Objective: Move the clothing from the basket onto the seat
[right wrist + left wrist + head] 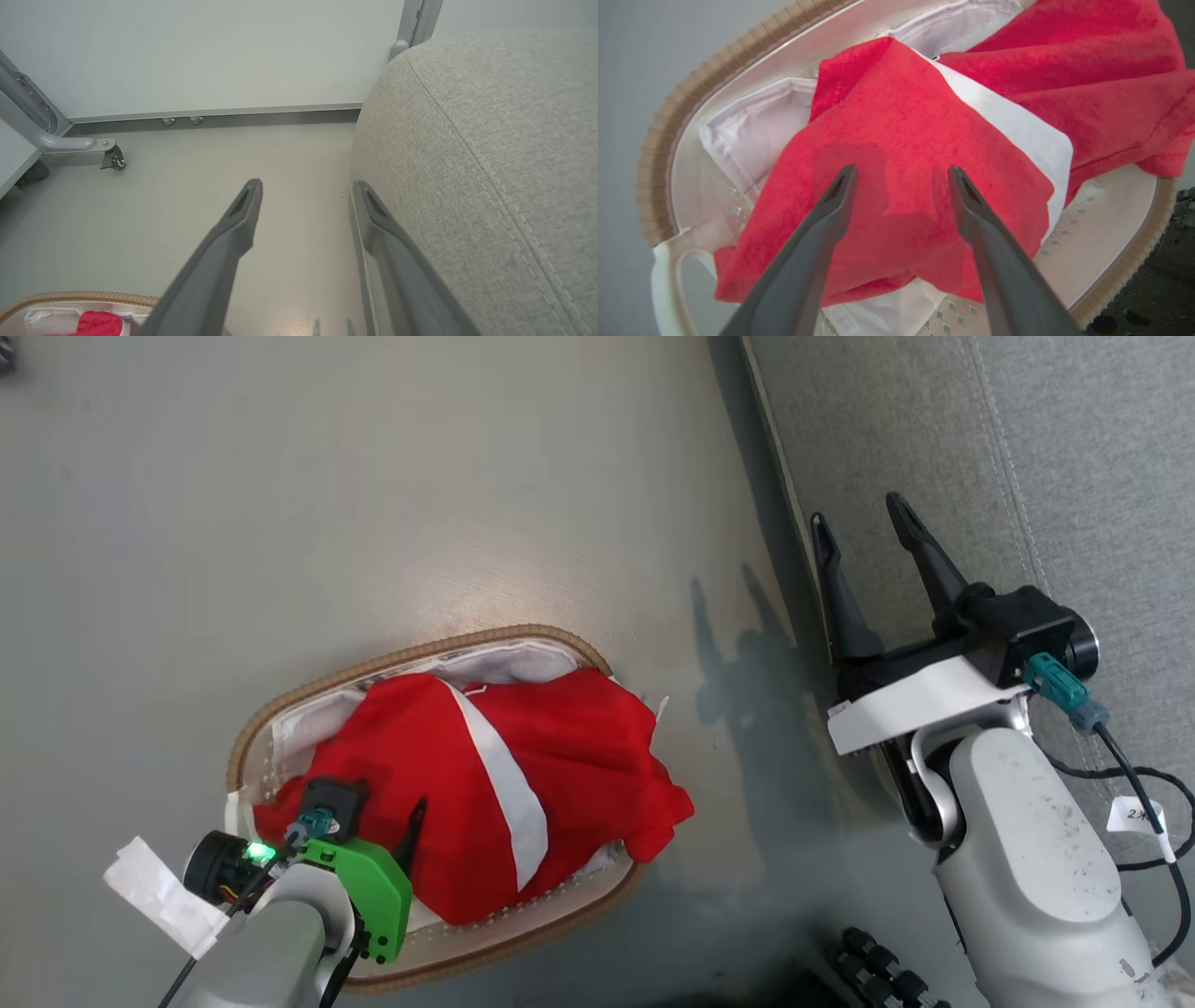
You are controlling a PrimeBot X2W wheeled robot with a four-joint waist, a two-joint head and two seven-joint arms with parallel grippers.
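Your clothing [579, 747] lies heaped in the basket [411, 655] on the floor [280, 476]: soft bright red, crossed by a white stripe, one corner spilling over the rim. Your left pincer [901, 173] is spread wide over it, empty; your right pincer [859, 511] is wide too, at the edge of the seat [1074, 476].

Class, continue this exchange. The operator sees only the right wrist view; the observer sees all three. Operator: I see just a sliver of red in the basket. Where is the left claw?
Observer: The left claw is open, fingertips poised over the red clothing; I cannot tell whether they touch it.
Operator: How full is the basket?
Observer: The clothing covers most of the basket, and one corner hangs over the rim on the seat side.
Operator: Any markings?
Observer: A white stripe runs across the red.
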